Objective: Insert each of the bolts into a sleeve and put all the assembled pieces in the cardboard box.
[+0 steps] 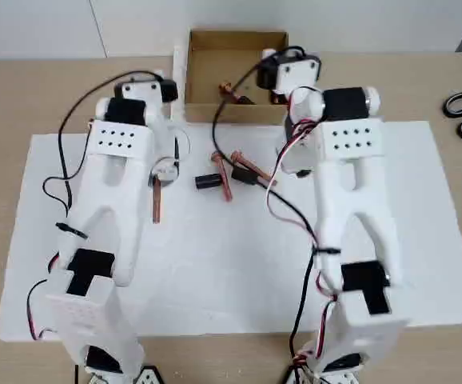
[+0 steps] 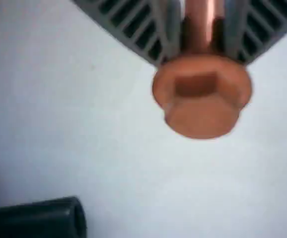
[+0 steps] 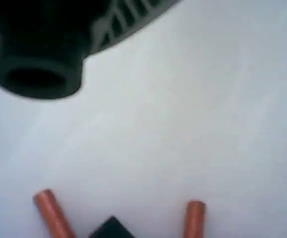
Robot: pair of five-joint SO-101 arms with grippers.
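The left tool point(image 2: 200, 27) is clamped on a copper bolt point(image 2: 201, 101), held above the left part of the white sheet point(image 1: 215, 272). The right tool point(image 3: 54, 25) is closed around a black sleeve point(image 3: 34, 69) over the sheet's far right part. Between them lie a loose sleeve point(image 1: 207, 182) and loose bolts point(image 1: 225, 182). The cardboard box point(image 1: 199, 56) sits at the far edge of the desk point(image 1: 23, 88).

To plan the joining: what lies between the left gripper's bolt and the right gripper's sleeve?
High view: a loose black sleeve and copper bolts on the sheet.
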